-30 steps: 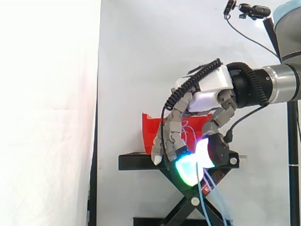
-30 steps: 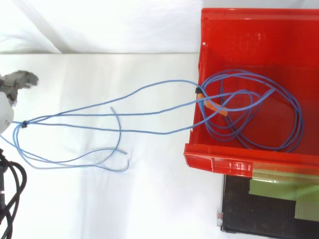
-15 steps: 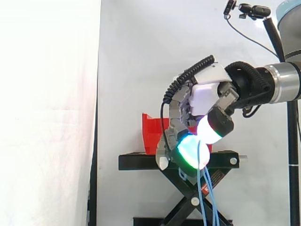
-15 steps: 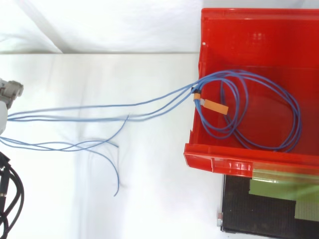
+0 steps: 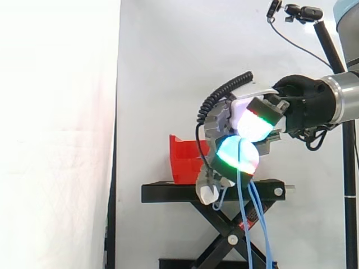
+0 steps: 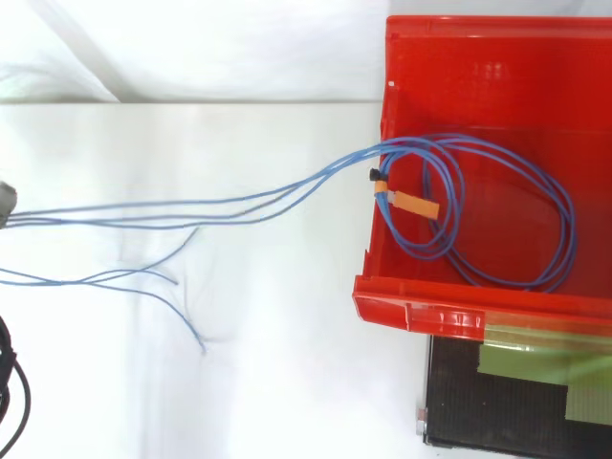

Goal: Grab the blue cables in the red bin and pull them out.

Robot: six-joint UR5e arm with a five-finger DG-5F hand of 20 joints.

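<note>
My hand (image 5: 242, 137) hovers in front of and above the red bin (image 5: 183, 161) in the side view, its fingers curled round the blue cables (image 5: 244, 218), whose loose ends hang down past the glowing pads. From above, the blue cables (image 6: 239, 204) run taut from the left edge over the bin's left wall (image 6: 375, 225). A coil of them (image 6: 535, 229) still lies inside the bin, bound by an orange tag (image 6: 409, 202). Loose cable ends (image 6: 163, 287) trail at the lower left.
The bin sits on a black scissor stand (image 5: 168, 193). In the top view a black plate with green tape (image 6: 516, 382) lies below the bin's front lip (image 6: 478, 311). A camera on a pole (image 5: 303, 12) stands at the upper right.
My hand has risen and drawn further from the bin, leaving the top view's left edge. The cables have pulled tauter and the coil in the bin has shrunk and shifted.
</note>
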